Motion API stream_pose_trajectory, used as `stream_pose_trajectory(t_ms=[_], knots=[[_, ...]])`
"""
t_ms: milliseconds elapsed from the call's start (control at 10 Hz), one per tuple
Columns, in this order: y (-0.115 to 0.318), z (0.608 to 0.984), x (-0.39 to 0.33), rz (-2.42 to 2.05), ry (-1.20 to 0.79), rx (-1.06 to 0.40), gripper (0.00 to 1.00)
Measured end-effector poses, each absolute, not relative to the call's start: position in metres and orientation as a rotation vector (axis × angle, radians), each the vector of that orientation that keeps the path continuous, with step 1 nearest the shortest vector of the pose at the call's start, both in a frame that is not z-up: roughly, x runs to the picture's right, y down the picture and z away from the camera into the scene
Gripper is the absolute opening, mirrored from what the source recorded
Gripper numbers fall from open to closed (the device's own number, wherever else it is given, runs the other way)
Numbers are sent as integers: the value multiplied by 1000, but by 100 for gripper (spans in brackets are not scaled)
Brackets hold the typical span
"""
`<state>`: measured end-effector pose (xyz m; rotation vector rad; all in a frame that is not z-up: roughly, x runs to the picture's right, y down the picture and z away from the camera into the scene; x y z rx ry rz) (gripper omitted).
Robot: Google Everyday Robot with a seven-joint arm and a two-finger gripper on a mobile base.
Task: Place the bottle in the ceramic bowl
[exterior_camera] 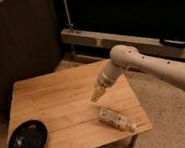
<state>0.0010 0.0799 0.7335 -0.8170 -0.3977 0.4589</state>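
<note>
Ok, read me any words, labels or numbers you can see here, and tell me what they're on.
Bottle label: patterned, too blurred to read.
Ceramic bowl, table: no text.
Gripper, hanging over the table near the Bottle: no readable markings.

Cream gripper (97,94) is hovering over the tan wood-grain desk (54,100); whitish bottle (115,119) is wearing a patterned label; bowl (27,140) is gleaming black.
</note>
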Motion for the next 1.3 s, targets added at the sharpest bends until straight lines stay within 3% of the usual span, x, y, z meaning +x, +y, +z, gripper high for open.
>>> stream_pose_trajectory(t_ms=[400,900,1300], knots=[[126,705,-19,570,-105,-907,65],[185,719,27,698,-91,-892,65],[169,722,54,676,-58,-748,65]])
